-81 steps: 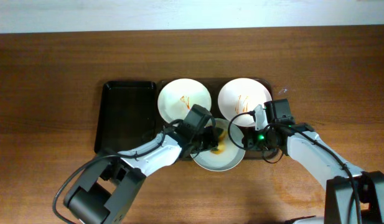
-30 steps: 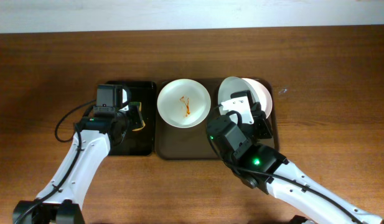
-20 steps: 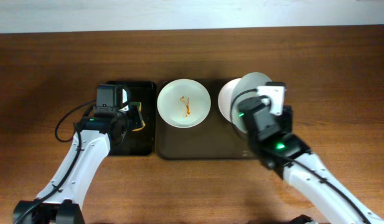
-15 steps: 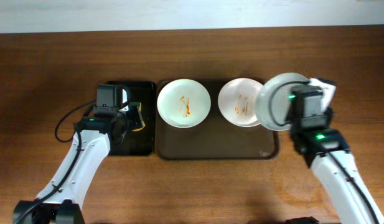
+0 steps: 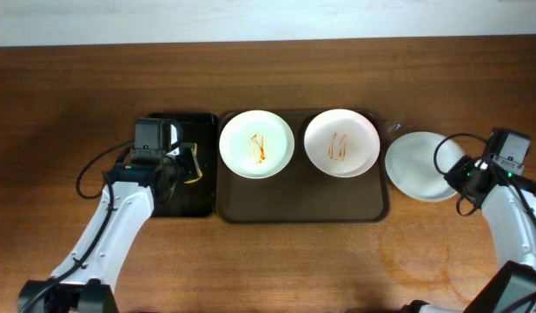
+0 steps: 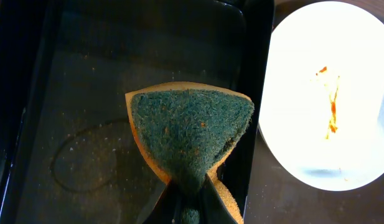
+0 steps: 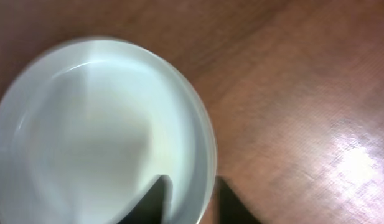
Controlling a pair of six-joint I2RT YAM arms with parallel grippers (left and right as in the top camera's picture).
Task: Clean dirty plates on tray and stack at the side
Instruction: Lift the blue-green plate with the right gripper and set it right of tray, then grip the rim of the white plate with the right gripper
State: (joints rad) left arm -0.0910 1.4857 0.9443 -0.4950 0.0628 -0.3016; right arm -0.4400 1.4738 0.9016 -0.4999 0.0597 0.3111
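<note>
The left gripper (image 6: pixel 188 198) is pinching a sponge (image 6: pixel 190 134) tight by its bottom corner. Its fingers are mostly cut off at the picture's edge. The sponge is showing its green rough side and hanging over the small black tray (image 6: pixel 86 93).

The right gripper (image 7: pixel 195 199) is sitting with one finger on each side of the pale plate's (image 7: pixel 98 137) rim. That wrist picture is blurry, but the fingers are opening and letting go of the rim.

From above, the pale plate is still above the table (image 5: pixel 76 87), just to the right of the brown tray (image 5: pixel 302 204), and its inside is looking clean. The left white plate (image 5: pixel 256 143) and the right white plate (image 5: pixel 341 143) are sitting side by side on the brown tray, each with orange streaks in the middle.

Half a second ago the right gripper was holding the pale plate over the tray's right end, covering part of the right white plate. Now that plate is showing whole. The left arm is staying where it was.
</note>
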